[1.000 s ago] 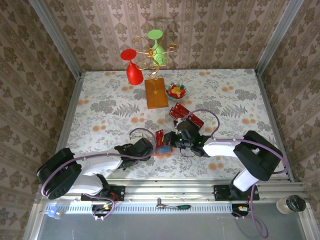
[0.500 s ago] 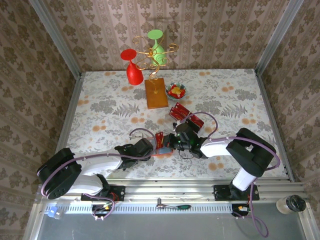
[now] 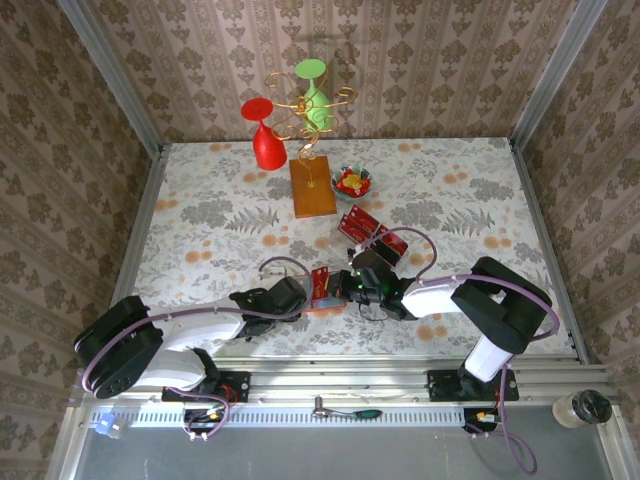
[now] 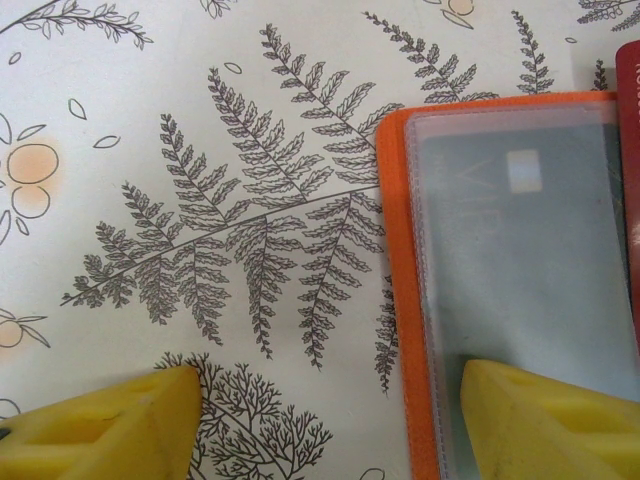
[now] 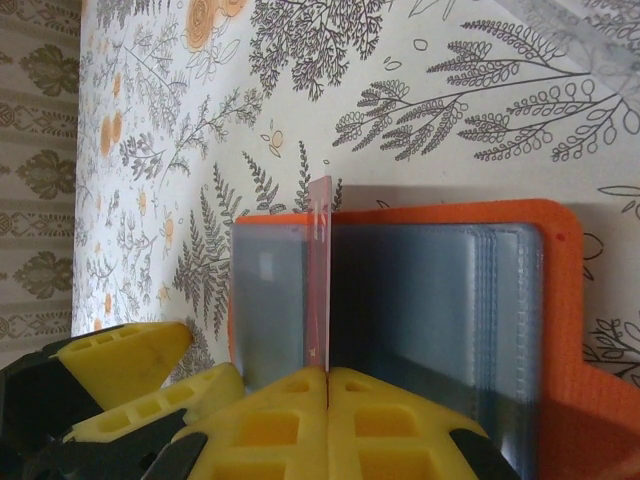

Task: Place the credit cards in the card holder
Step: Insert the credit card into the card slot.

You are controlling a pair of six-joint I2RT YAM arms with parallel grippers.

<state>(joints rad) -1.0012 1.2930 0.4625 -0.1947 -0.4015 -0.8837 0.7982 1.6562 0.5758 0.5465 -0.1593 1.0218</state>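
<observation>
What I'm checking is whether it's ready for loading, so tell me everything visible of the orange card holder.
The card holder lies open and flat on the floral table. It has an orange cover with rounded corners and stacked clear plastic sleeves inside. One finger of the open left gripper sits on a sleeve. The shut right gripper holds a red credit card edge-on at the sleeves.

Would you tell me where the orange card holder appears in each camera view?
Top external: card holder just below the picture's centre.
Left wrist: right half, clear sleeves facing up.
Right wrist: centre to right, lying open.
Shared landmark: the red card standing edge-on on its sleeves.
</observation>
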